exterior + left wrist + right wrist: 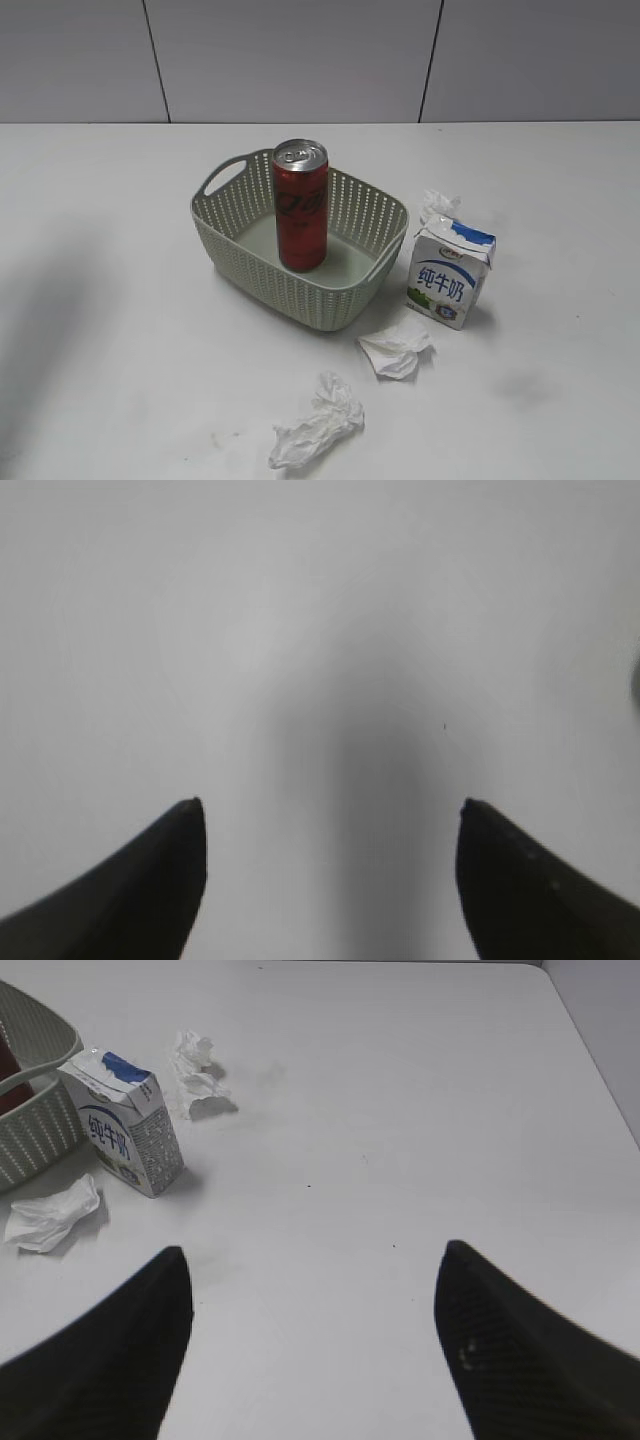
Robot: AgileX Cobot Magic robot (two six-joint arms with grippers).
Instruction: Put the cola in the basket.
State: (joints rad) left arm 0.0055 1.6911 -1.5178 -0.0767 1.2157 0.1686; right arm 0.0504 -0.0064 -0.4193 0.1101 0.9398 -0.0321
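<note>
**A:** Cola [301,206] — item one, but list the tools first. Status?

**B:** Left gripper [330,880]: jaws spread wide, nothing between them, only bare table [300,630] beneath. Right gripper [310,1350]: jaws likewise apart and empty — over open table, with the milk carton [125,1130] off at its 10 o'clock.

**A:** And the cola itself?

**B:** Upright on the floor of the basket [262,270], toward the rear wall, silver top clear above the rim. In the exterior view neither arm shows near it.

**A:** So the step in hand?

**B:** By my reading the placing is done; what remains is keeping clear. Done well, that means both arms stay out wide and low-risk: no sweep across the basket, since a tall slim can tips easily if the wall is nudged.

**A:** Surrounding stock?

**B:** Milk carton at the basket's 3 o'clock, just beside it, with a tissue scrap [436,205] behind it. One crumpled tissue [397,350] at 5 o'clock, near the basket's corner; another [316,423] at 6 o'clock, further off. None needs touching.
</note>
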